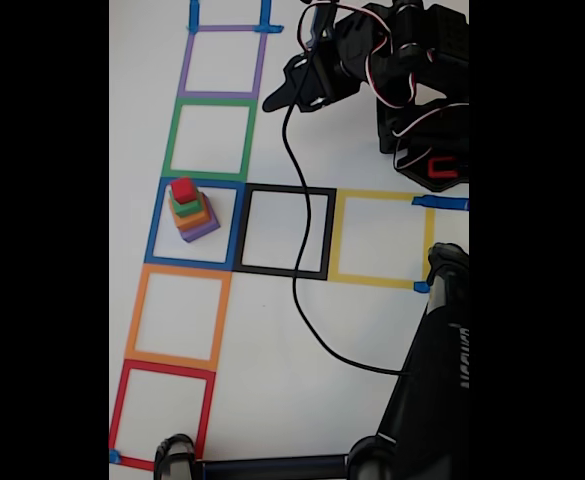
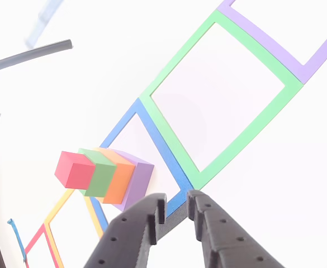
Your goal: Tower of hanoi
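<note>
A small tower of blocks [image 1: 190, 212] stands inside the blue taped square [image 1: 162, 222]: purple at the bottom, then orange, green, and red on top. In the other view the same tower [image 2: 104, 176] appears to the left of the fingers, lying sideways in the picture. My gripper [image 1: 275, 101] is at the top right of the fixed view on the folded arm, far from the tower and beside the green square [image 1: 247, 135]. In the other view my gripper [image 2: 177, 202] has its jaws drawn together to a narrow slit with nothing between them.
Taped squares form a column: purple [image 1: 184, 62], green, blue, orange [image 1: 134, 310], red [image 1: 122, 405]. A black square [image 1: 330, 232] and a yellow one [image 1: 427, 240] extend right. A black cable [image 1: 294, 250] crosses the sheet. A black stand [image 1: 432, 380] fills the lower right.
</note>
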{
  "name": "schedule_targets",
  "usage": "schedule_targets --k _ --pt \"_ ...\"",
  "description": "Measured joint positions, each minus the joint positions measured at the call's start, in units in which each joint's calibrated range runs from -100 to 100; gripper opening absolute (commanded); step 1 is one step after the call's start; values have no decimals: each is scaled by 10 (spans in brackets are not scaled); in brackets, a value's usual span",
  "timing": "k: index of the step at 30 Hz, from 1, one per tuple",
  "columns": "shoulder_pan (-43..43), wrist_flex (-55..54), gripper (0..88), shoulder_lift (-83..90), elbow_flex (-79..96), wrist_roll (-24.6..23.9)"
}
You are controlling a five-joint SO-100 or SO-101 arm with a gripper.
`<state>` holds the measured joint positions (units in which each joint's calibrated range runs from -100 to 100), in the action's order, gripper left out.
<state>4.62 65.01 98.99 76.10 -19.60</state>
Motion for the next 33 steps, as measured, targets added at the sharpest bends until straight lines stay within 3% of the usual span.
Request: schedule_targets --k 8,33 --pt "-23 -37 0 1 61 45" --pt "-68 -61 3 1 92 32"
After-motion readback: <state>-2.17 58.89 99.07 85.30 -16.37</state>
